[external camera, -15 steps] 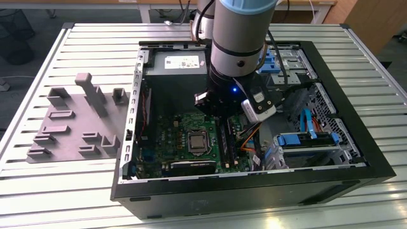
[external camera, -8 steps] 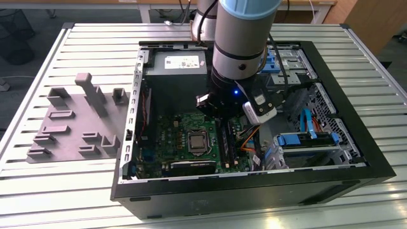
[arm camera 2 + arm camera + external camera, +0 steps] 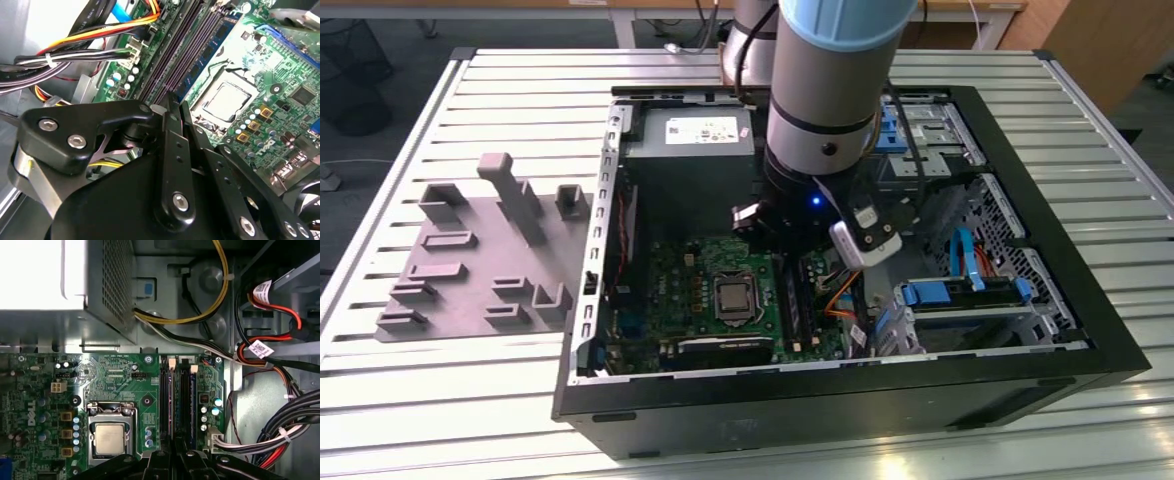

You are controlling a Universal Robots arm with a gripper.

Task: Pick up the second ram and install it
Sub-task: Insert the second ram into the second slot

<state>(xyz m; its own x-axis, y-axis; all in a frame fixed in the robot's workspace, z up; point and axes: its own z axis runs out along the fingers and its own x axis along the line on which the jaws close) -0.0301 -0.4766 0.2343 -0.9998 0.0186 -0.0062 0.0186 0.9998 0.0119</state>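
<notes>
We judge installation nearly finished: our gripper hangs over the slots, jaws nearly together, most likely pinching something thin.

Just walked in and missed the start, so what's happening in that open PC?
The robot arm is reaching down into the open computer case, its tool right over the memory slots beside the processor socket on the motherboard. RAM sticks appear to sit in the slots. The grey holder blocks lie outside the case, on the exterior view's left.
</notes>
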